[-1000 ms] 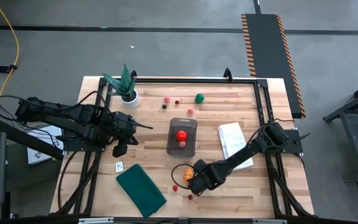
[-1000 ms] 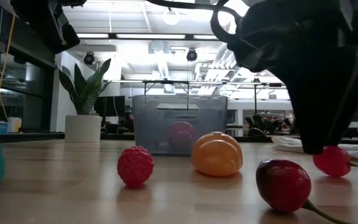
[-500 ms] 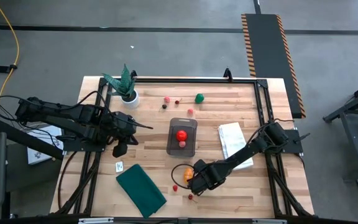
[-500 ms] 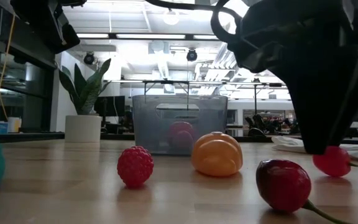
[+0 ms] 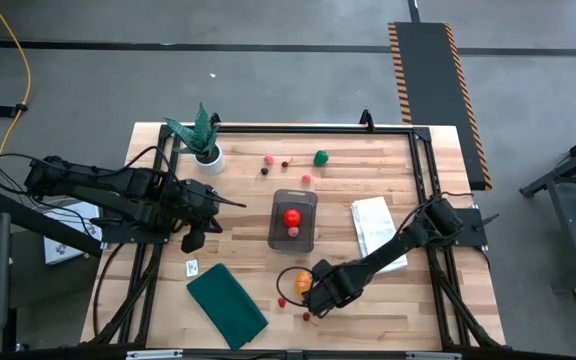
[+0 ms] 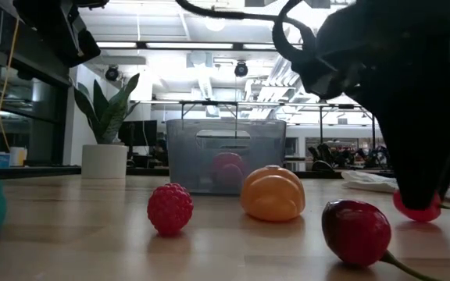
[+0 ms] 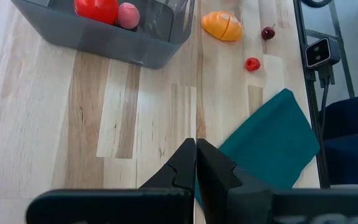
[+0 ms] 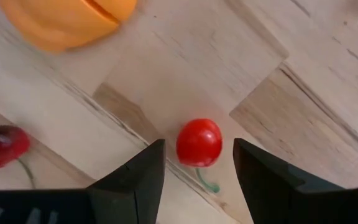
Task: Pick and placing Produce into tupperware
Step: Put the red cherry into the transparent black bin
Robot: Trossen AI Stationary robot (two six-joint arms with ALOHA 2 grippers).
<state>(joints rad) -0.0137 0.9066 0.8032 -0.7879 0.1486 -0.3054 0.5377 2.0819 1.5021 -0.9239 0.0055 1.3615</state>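
Note:
The clear grey tupperware [image 5: 293, 222] stands mid-table and holds a red ball [image 5: 292, 216] and a pink piece [image 7: 128, 15]. Near the table's near edge lie an orange piece [image 8: 67, 22], a dark cherry [image 8: 2, 146], a raspberry [image 6: 169, 208] and a small red cherry [image 8: 199, 142]. My right gripper [image 8: 199, 149] is open and low over the red cherry, one finger on each side of it, with a gap to both. My left gripper [image 7: 196, 155] is shut, raised left of the tupperware. A green round piece [image 5: 320, 157] and small berries [image 5: 268, 158] lie at the far side.
A potted spiky plant [image 5: 203, 140] stands at the far left of the table. A folded white cloth [image 5: 376, 225] lies right of the tupperware under my right arm, and a dark green cloth [image 5: 226, 305] lies near-left. A small white tag [image 5: 191, 267] lies beside it.
My right gripper has come down and a little to the right, onto the spot of the small red cherry, so its fingertips now stand level with the cherry. The produce has stayed where it was.

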